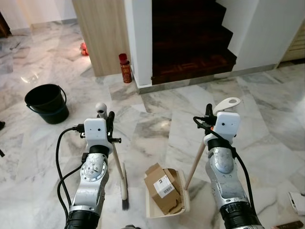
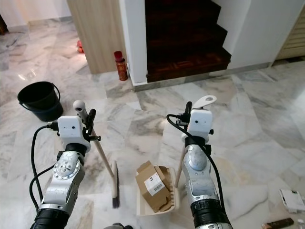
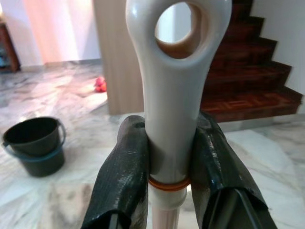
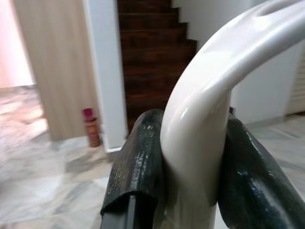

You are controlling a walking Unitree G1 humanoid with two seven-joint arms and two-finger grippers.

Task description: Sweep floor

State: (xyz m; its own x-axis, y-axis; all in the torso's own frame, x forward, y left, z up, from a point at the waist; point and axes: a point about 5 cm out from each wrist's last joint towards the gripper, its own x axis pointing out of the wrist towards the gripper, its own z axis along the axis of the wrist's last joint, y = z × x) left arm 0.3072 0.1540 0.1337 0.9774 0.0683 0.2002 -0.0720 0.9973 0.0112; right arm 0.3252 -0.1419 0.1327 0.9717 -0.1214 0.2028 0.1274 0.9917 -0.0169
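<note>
Debris looking mostly collected: crumpled brown cardboard box with white label [image 1: 162, 188] is sitting inside the cream plastic dustpan [image 1: 150, 208] on the marble floor [image 1: 267, 119], so sweeping seems near done; emptying probably remaining. Left gripper [image 3: 169, 157] is clamping both fingers around the pale long-handled broom [image 1: 117, 164], handle leaning up toward the robot's left, dark bristles down beside the pan. Right gripper [image 4: 190, 157] is squeezing the dustpan's white looped handle [image 1: 227, 104], its wooden pole slanting down to the pan.

Open marble floor [image 1: 157, 124] lies at twelve o'clock; black bucket [image 1: 46, 102] blocks ten o'clock, red bottle [image 1: 125, 68] and stairs [image 1: 190, 43] beyond.
</note>
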